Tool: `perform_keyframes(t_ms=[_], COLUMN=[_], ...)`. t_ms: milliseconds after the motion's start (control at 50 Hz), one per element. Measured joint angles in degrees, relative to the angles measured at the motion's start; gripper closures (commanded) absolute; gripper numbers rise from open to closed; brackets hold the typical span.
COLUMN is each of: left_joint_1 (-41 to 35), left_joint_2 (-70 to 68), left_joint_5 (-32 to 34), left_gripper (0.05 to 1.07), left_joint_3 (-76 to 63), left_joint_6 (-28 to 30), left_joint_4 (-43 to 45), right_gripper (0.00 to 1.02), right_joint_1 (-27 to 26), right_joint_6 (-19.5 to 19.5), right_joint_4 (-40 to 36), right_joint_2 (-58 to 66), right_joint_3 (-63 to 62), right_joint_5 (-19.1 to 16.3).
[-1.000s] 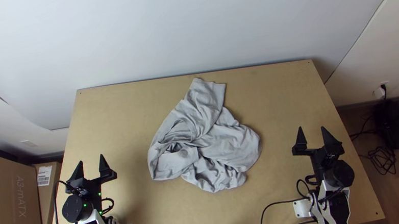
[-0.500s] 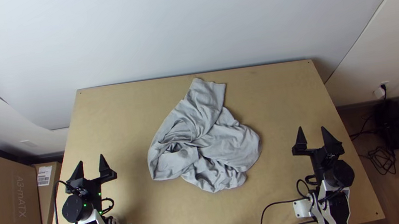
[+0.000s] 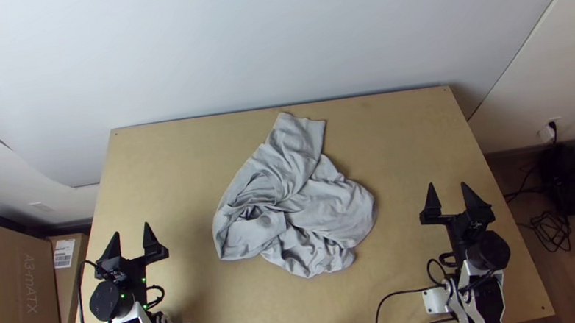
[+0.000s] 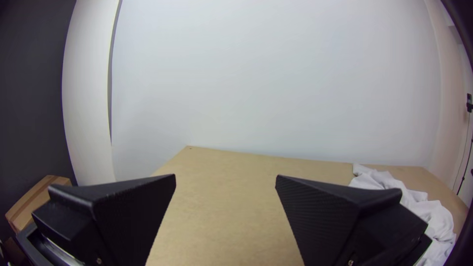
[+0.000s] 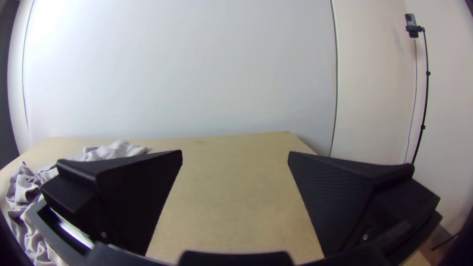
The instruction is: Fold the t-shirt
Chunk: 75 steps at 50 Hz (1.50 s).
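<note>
From the top view I have the grey t-shirt (image 3: 291, 197) bunched mid-way across the wooden table (image 3: 388, 133), longer axis near to far, lying right of my left gripper (image 3: 131, 229) and left of my right gripper (image 3: 448, 184), marginally the nearer. The left wrist view shows wedge-shaped fingers (image 4: 320, 216) parted, finely ribbed inside, empty; the right wrist view, another empty spread, soft cloth creased to its left.

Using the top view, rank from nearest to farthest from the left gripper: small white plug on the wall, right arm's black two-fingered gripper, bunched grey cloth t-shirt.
1. Grey t-shirt, middle of the table.
2. Right gripper, at the table's right side.
3. White plug, beyond the table's right edge.
</note>
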Motion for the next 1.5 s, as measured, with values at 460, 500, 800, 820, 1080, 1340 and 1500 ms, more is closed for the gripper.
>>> perform_keyframes(t_ms=[460, 500, 800, 820, 1080, 1340, 1500], left_joint_1=[-2.8, -2.5, -1.6, -1.6, -1.6, -1.6, -2.0], left_joint_2=[0.3, 0.3, 2.5, 3.2, 15.4, 23.0, 31.1], left_joint_5=[-0.4, -0.4, -0.4, -0.4, -0.4, -0.4, -0.2], left_gripper=[0.10, 0.10, 0.10, 0.10, 0.10, 0.10, 0.10], left_joint_3=[0.9, 1.0, 5.6, 6.7, 23.8, 39.5, 48.9], left_joint_6=[0.0, 0.0, 1.1, 1.1, 3.6, 5.2, 5.1], left_joint_4=[-3.7, -4.1, -7.8, -8.1, -18.3, -32.6, -45.0], right_gripper=[0.03, 0.03, 0.03, 0.03, 0.03, 0.03, 0.03], right_joint_1=[0.4, 0.4, 7.6, 8.2, 12.7, 20.3, 29.7], right_joint_6=[0.0, 0.0, -1.4, -1.6, -5.9, -7.9, -8.0], right_joint_4=[0.0, -0.2, 1.2, 1.4, 6.5, 7.7, 6.6], right_joint_2=[0.0, 0.0, 1.8, 2.2, 13.9, 34.1, 44.8], right_joint_3=[0.1, 0.3, 6.9, 7.4, 14.6, 27.6, 36.9], right_joint_5=[0.0, 0.0, 0.0, 0.0, 0.0, 2.4, 7.0])
